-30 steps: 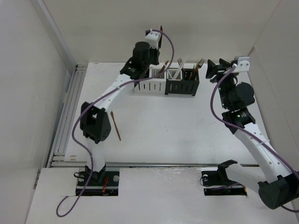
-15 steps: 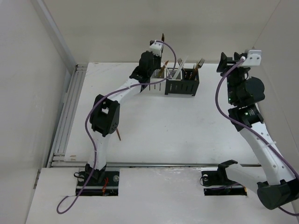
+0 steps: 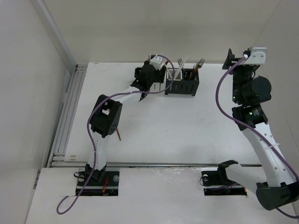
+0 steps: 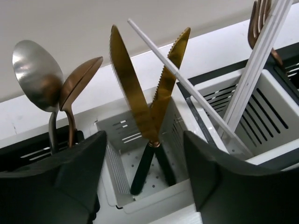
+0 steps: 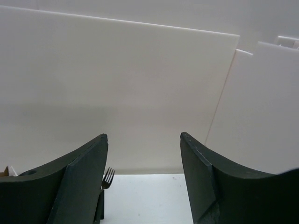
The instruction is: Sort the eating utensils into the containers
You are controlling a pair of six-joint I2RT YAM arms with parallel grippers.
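My left gripper (image 4: 144, 140) hangs open over the white container (image 4: 149, 201). Two gold knives (image 4: 133, 98) with dark handles stand crossed in this compartment, free of both fingers (image 4: 70, 179). A white chopstick (image 4: 187, 86) leans across them. A silver spoon (image 4: 36, 70) and a copper spoon (image 4: 77, 86) stand in the black container (image 4: 28, 153) on the left. In the top view, the left gripper (image 3: 152, 77) hides most of the white container (image 3: 160, 85). Forks (image 3: 201, 62) stick up from the black container (image 3: 183, 86). My right gripper (image 3: 230, 58) is open and empty, raised at the far right.
A thin copper utensil (image 3: 120, 135) lies on the table, partly hidden under the left arm's elbow (image 3: 105, 119). More white chopsticks (image 4: 261, 56) stand in the neighbouring white compartment (image 4: 271, 107). The right wrist view faces the back wall, with one fork tip (image 5: 108, 177) at its lower left.
My left gripper has dropped lower over the white container and opened, letting go of the knife. The right arm has risen and swung right, its jaws a little wider.
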